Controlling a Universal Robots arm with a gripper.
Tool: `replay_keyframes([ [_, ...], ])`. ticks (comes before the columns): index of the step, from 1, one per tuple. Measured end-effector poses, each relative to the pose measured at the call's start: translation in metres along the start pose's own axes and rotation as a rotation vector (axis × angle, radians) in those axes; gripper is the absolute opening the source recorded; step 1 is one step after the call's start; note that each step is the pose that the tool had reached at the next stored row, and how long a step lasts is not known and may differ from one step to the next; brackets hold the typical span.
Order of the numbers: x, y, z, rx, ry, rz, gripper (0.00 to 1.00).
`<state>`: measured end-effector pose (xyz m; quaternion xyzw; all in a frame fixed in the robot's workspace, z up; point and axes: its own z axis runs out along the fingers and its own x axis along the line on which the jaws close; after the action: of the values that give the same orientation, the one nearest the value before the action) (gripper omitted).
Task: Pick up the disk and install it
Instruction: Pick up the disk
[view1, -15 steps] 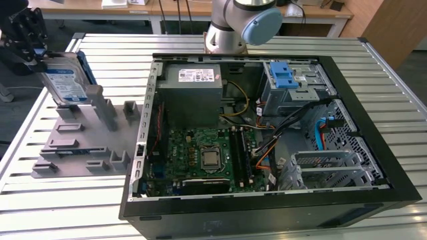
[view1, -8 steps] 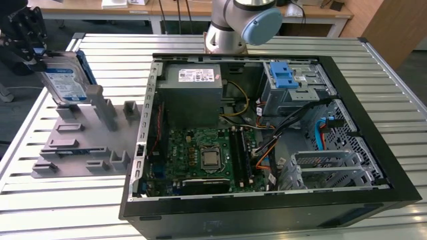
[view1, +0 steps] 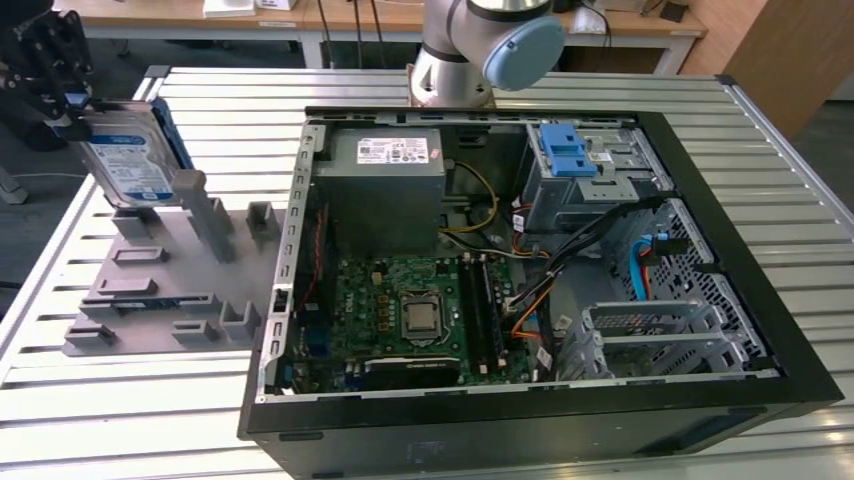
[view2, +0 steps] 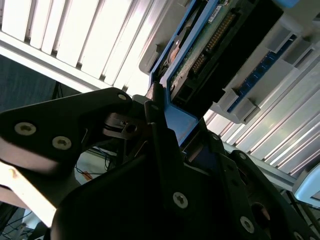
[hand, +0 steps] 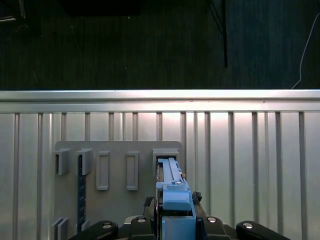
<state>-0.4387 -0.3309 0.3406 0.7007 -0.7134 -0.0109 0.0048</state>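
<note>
Exterior view, starting at its left: the black gripper (view1: 70, 100) is clamped on the top edge of the disk (view1: 127, 160), a flat silver rectangle with a white-and-blue label and a blue plastic frame around it. The disk hangs upright, slightly tilted, with its lower edge just above or barely inside a slot of the grey plastic fixture (view1: 147, 300); which of the two, I cannot tell. That fixture is a flat matte plate studded with blocky rectangular holders and one taller post, and it lies on the ribbed aluminium table (view1: 134, 400). Further right, a black computer case (view1: 534, 425) lies open on its side. It holds a grey power-supply box (view1: 387, 170) with a white sticker, a green motherboard (view1: 400, 300) below it, loose black, orange and blue cables (view1: 534, 295), a grey metal cage (view1: 594, 180) topped with blue latches (view1: 567, 150), and a perforated sheet-metal bracket (view1: 661, 335). The arm's base (view1: 461, 60) stands behind the case. In the first wrist view the disk (hand: 172, 182) shows edge-on, its far end at a slot of the fixture (hand: 117, 205). In the second wrist view the black fingers (view2: 160, 145) pinch the blue frame, with the disk's (view2: 210, 45) green circuit side and connector pins showing
</note>
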Motion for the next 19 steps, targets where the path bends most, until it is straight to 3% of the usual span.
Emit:
replay_keyframes([
  [19, -0.0001, 0.0001, -0.0054, -0.0001, 0.0, 0.0, 0.37],
])
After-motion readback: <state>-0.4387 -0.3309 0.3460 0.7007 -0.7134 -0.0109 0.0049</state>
